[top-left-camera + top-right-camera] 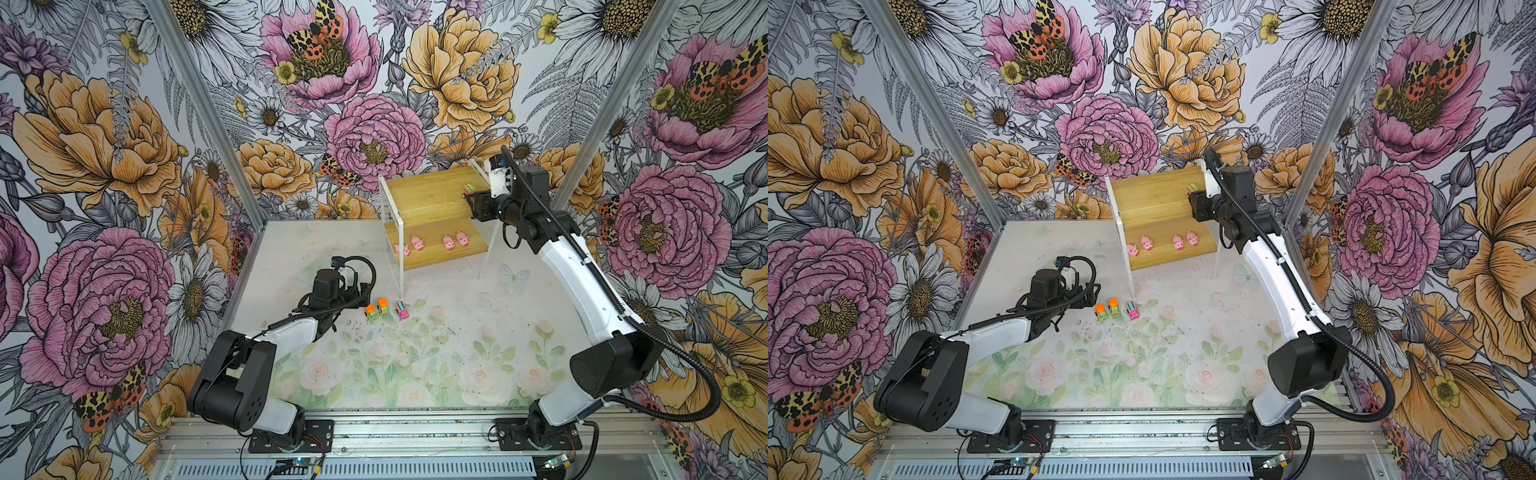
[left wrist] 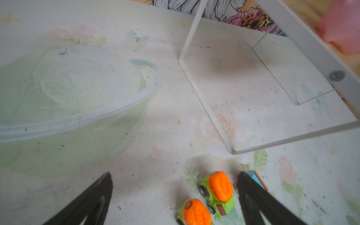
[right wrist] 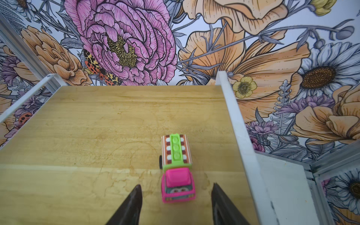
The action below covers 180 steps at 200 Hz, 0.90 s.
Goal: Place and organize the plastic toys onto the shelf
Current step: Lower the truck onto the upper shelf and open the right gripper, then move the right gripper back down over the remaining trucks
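Observation:
The shelf [image 1: 428, 199] stands at the back right of the table. On its upper board a pink truck [image 3: 177, 167] with a green and striped top rests on its wheels near the right frame. My right gripper [image 3: 176, 187] is open around its cab, with both fingers clear of it. Several pink pigs [image 1: 417, 242] stand in a row on the lower board. On the mat, two green trucks with orange tops [image 1: 371, 312] [image 1: 383, 306] and a pink truck [image 1: 402, 310] sit side by side. My left gripper [image 2: 174, 173] hangs open just left of them, holding nothing.
The shelf's open side frame [image 2: 214, 109] rises just behind the trucks on the mat. Floral walls and metal corner posts [image 1: 208, 112] close in the table. The arm bases sit on a rail [image 1: 395, 436] at the front edge.

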{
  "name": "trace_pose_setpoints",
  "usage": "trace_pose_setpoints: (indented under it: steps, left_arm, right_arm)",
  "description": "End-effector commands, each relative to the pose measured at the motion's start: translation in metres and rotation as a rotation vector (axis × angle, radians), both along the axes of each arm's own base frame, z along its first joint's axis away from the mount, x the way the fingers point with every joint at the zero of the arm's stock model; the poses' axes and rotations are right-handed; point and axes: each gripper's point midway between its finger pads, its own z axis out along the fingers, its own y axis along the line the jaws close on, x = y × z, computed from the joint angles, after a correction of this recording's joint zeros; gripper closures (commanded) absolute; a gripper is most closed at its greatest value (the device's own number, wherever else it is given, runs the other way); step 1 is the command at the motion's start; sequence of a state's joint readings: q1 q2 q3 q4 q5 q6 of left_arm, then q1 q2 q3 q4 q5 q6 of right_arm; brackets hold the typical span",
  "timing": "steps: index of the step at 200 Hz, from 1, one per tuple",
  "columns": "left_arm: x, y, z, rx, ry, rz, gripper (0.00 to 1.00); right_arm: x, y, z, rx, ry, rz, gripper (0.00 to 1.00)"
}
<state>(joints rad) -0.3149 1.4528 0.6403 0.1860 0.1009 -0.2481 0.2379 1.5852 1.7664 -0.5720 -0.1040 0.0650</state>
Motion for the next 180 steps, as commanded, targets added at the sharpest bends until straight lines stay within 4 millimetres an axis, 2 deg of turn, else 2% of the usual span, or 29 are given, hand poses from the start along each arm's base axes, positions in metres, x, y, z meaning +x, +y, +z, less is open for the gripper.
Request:
trace_pose_setpoints:
  steps: [1,22,39,68,73,107,129,153,180]
  left_arm:
    - [0.003,-0.001,0.008,-0.004,-0.015,0.009,0.01]
    - [0.002,-0.001,0.009,0.003,-0.020,0.012,0.01]
    - [0.000,0.002,0.011,0.010,-0.022,0.016,0.01]
    - [-0.002,0.004,0.014,0.021,-0.031,0.011,0.01]
    - [-0.003,0.004,0.014,0.021,-0.032,0.009,0.01]
    - [-0.008,0.001,0.014,0.007,-0.027,-0.014,0.01]
    - [-0.012,-0.002,0.011,-0.006,-0.015,-0.031,0.01]
    - [-0.017,-0.004,0.008,-0.027,0.002,-0.044,0.01]
    - [-0.021,-0.005,0.004,-0.036,0.015,-0.050,0.01]
  right_arm:
    - [-0.035,-0.005,0.039,0.008,-0.098,0.030,0.41]
    - [-0.064,-0.008,0.043,0.025,-0.112,0.050,0.40]
    - [-0.086,0.006,0.022,0.068,-0.077,0.145,0.40]
    - [-0.110,0.039,-0.049,0.085,-0.005,0.249,0.40]
    - [-0.114,0.045,-0.068,0.083,0.020,0.256,0.40]
    - [-0.133,0.093,-0.159,0.101,0.098,0.287,0.39]
    - [-0.134,0.116,-0.202,0.197,0.117,0.282,0.40]
    - [-0.134,0.137,-0.245,0.176,0.157,0.266,0.40]
    - [-0.130,0.161,-0.277,0.152,0.200,0.289,0.40]
